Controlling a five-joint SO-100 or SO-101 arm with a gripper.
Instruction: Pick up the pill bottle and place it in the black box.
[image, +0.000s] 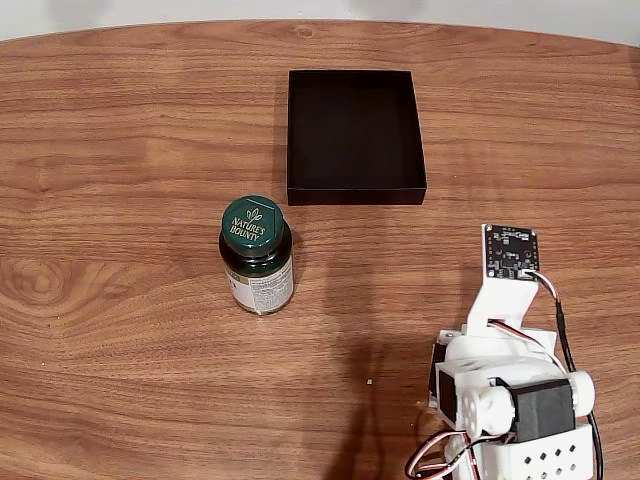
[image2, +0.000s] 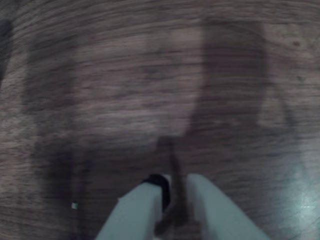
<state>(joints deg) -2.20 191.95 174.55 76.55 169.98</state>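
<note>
From my station, the nearest thing in the fixed view is the arm (image: 510, 400), folded low at the bottom right edge of the wooden table (image: 120, 150), with a small circuit board (image: 511, 251) on its white bracket facing up. In the wrist view the gripper (image2: 172, 192) looks down at bare wood grain close beneath it; its two pale fingers (image2: 140, 210) stand almost together with only a thin slit between them, and nothing is held. Further in, left of the arm and well apart from it, stands the pill bottle (image: 257, 255), upright on its base, long axis vertical, its green "Nature's Bounty" cap pointing straight up at the fixed camera and the white label wrapping its side. Beyond that, up and to the right of it in the same view, lies the black box (image: 355, 135), open side up and near the far edge, with a clear strip of table between it and the bottle. I judge the step in hand to be the reach, not yet begun. To do it well I would spread the jaws wide first, swing left, come in level at the label rather than from above the cap, and centre the bottle's body between the fingers before closing, so it does not tip or skid.
</note>
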